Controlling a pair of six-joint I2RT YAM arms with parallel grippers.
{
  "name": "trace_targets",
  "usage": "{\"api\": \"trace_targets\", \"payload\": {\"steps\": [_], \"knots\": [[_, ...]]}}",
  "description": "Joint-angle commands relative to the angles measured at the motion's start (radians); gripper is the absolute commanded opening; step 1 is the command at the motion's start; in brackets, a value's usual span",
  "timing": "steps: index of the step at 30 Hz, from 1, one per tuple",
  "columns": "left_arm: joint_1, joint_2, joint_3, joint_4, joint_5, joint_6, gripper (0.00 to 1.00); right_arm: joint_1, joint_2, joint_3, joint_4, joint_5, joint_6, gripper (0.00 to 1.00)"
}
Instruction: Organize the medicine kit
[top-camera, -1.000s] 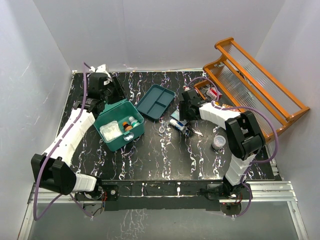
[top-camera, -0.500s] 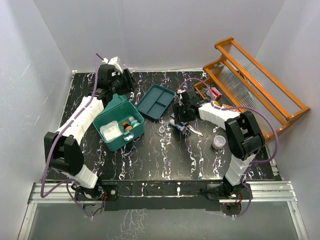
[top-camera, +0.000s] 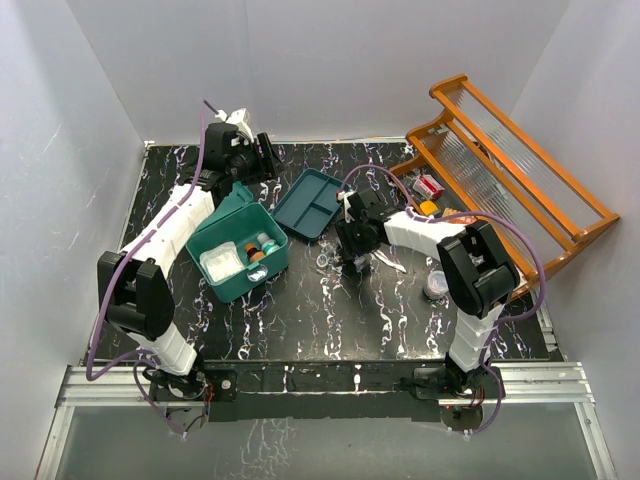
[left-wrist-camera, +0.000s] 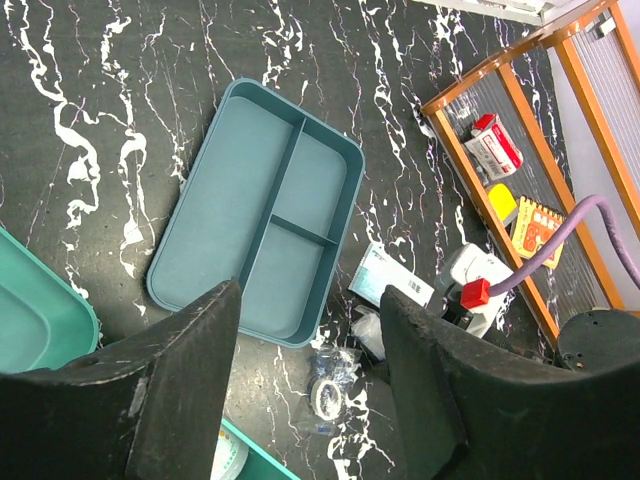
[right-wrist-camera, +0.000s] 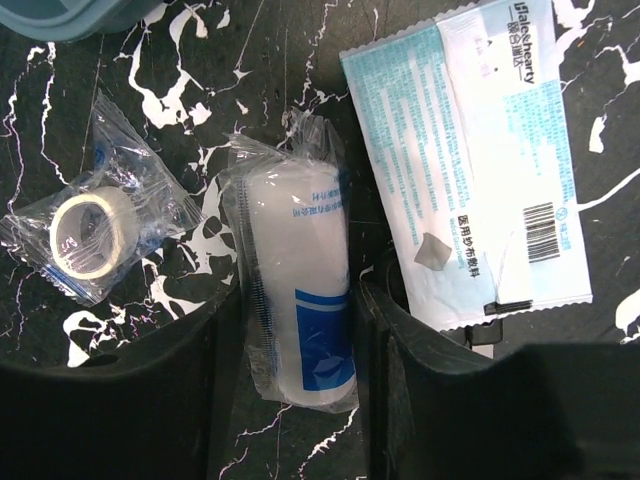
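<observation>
Right wrist puts our right pincer (right-wrist-camera: 300, 290) astride the wrapped roll (right-wrist-camera: 300, 250), grip unclear, left pincer (left-wrist-camera: 310, 295) wide and empty, medicine kit (top-camera: 232, 287) open left on the desk (top-camera: 300, 320); we fear slick wrap slipping.

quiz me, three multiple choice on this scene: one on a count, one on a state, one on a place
1. How many compartments has the tray?
A two
B four
C three

2. The kit has its lid:
A open
B latched shut
C missing

3. The wrapped roll lies:
A in the tray
B on the table, between the fingers of the right pincer
C in the kit

Answers: 1 C, one long and two short sections show; 2 A, the contents show from above; 3 B, a finger stands on each side of it.
</observation>
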Motion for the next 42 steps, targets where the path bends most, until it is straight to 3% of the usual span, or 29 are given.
{"api": "trace_targets", "payload": {"steps": [1,8,16,21,27,32,38,42], "knots": [[-0.005,-0.010,0.044,0.016,0.018,0.025,0.58,0.005,-0.009,0.034,0.008,0.010,-0.027,0.44],[-0.005,-0.001,0.058,0.013,0.029,0.036,0.62,0.005,-0.034,0.076,-0.005,0.030,-0.015,0.23],[-0.005,-0.015,0.081,0.028,0.046,0.063,0.72,0.005,-0.142,0.210,0.034,0.043,0.031,0.23],[-0.004,-0.028,0.103,0.102,0.176,0.086,0.76,0.006,-0.138,0.358,0.112,-0.037,0.084,0.23],[-0.002,-0.035,0.106,0.163,0.378,0.053,0.79,0.006,-0.166,0.370,0.394,-0.193,0.229,0.24],[0.007,-0.103,0.078,0.181,0.377,0.020,0.79,0.006,-0.187,0.303,0.640,-0.295,0.387,0.26],[0.014,-0.143,0.030,0.259,0.386,-0.065,0.75,0.008,-0.198,0.267,0.746,-0.345,0.437,0.29],[0.013,-0.135,0.003,0.340,0.420,-0.137,0.63,0.012,-0.214,0.226,0.803,-0.378,0.452,0.29]]}}
